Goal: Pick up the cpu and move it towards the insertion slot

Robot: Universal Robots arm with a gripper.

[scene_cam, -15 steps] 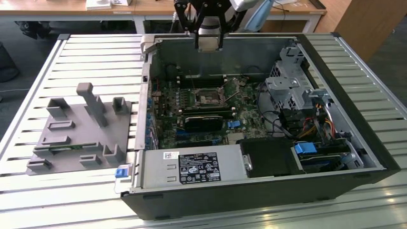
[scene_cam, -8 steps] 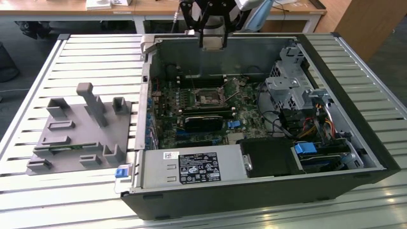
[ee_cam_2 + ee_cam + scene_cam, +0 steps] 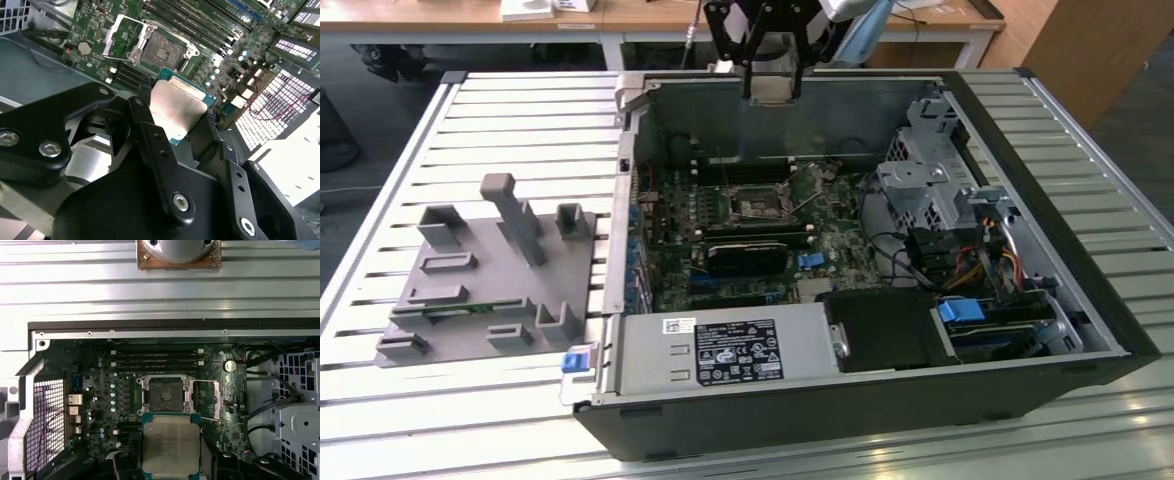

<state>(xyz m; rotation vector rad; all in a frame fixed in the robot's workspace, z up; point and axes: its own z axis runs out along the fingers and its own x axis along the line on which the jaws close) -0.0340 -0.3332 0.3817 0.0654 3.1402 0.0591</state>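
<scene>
Pinching flat square silvery cpu (image 3: pixel 170 444) with green rim in black gripper (image 3: pixel 171 452) | square black metal-framed insertion slot (image 3: pixel 166 394) just ahead, cpu edges parallel to it, apart

The black claw (image 3: pixel 177 107) hid two edges of the flat square silvery chip (image 3: pixel 176 107); in the first wrist view the picture's edge cut off the chip (image 3: pixel 170 446).

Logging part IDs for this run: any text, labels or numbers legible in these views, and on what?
No text is legible.
Black label on the power supply: print too small to read.
White sticker beside it: too small to read.
Markings on the cpu lid: too faint to read.
</scene>
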